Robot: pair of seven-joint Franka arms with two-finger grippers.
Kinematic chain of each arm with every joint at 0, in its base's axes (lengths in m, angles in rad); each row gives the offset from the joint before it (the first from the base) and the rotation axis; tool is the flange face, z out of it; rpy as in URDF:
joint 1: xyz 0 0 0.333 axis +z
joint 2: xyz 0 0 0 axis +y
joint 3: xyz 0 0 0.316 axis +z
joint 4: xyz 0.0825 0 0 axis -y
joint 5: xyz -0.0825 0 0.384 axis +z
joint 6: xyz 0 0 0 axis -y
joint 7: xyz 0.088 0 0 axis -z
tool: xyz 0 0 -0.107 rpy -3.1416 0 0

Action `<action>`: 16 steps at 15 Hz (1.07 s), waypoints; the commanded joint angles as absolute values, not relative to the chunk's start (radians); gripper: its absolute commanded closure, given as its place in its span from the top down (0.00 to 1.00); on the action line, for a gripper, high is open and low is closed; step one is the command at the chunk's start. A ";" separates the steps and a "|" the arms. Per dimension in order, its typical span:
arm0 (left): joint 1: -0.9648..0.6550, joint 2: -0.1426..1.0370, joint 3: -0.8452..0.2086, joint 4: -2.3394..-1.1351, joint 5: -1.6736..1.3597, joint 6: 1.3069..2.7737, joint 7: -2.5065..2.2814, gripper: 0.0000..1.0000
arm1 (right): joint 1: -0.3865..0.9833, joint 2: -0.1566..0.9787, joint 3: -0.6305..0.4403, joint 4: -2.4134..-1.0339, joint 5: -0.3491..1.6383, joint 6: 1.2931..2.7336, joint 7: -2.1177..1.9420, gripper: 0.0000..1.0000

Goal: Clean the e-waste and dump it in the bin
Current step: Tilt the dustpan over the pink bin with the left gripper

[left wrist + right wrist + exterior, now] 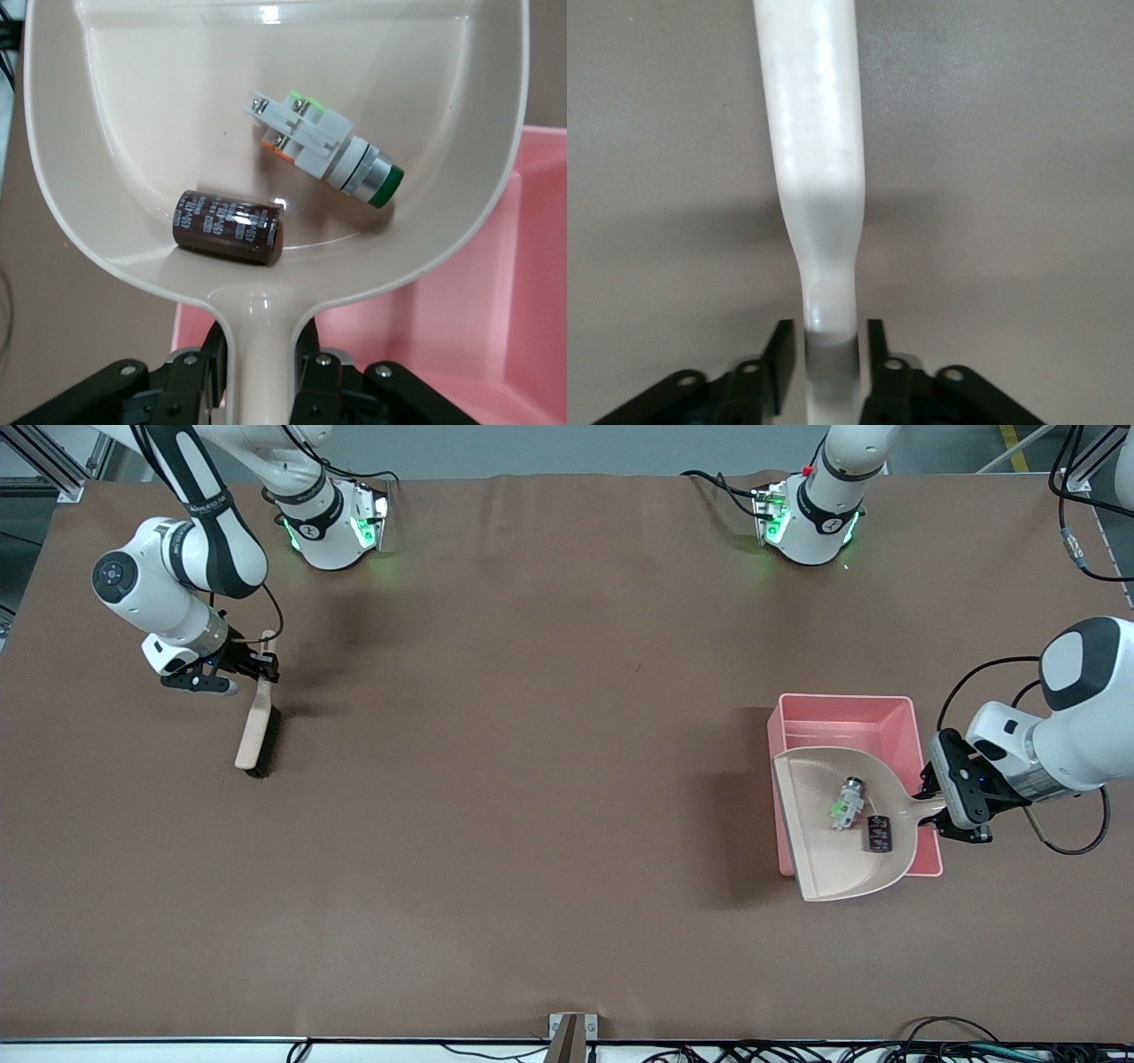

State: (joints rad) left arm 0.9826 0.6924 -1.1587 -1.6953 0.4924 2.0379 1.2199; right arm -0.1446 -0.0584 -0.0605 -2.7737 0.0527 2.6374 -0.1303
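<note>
The left tool (261, 376) is clenched on the handle of the beige dustpan (811, 815), held over the pink bin (842, 722) at the left arm's end of the table (532, 735); in the pan lie the white-grey part (323, 146) and the dark cylinder (229, 227); the right tool (828, 363) flanks the brush (257, 731) handle at the right arm's end, whether gripping or loosened I cannot tell.

I see 2 arms reaching out from bases. Left arm bent toward own end of table, wrist turned down, left gripper (932, 808) clamped tight on dustpan handle (263, 354), 1 finger (215, 365) each side. Right arm folded low near own end, wrist angled down, right gripper (263, 664) fingers (780, 359) flanking brush handle (824, 266), touching or not unclear.
</note>
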 commanded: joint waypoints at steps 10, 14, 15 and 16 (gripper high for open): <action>1.063 0.634 -1.051 -1.683 0.512 1.945 1.501 0.00 | -0.170 -0.123 -0.049 -2.533 0.046 2.260 -0.126 1.00; 1.052 0.554 -0.996 -1.715 0.512 1.944 1.580 0.00 | -0.172 -0.085 -0.049 -2.090 0.044 1.817 -0.126 1.00; 1.031 0.539 -0.970 -1.715 0.512 1.944 1.597 0.00 | -0.173 -0.069 -0.049 -1.983 0.044 1.740 -0.124 1.00; 1.013 0.534 -0.938 -1.713 0.514 1.947 1.614 0.00 | -0.173 -0.039 -0.049 -1.868 0.043 1.674 -0.123 1.00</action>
State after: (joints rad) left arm 1.0487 0.6212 -0.9971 -1.6877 0.5124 1.9563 1.5774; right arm -0.1519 -0.1190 -0.0615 -2.0967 0.0525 1.8119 -0.1285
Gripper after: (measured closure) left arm 0.665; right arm 0.000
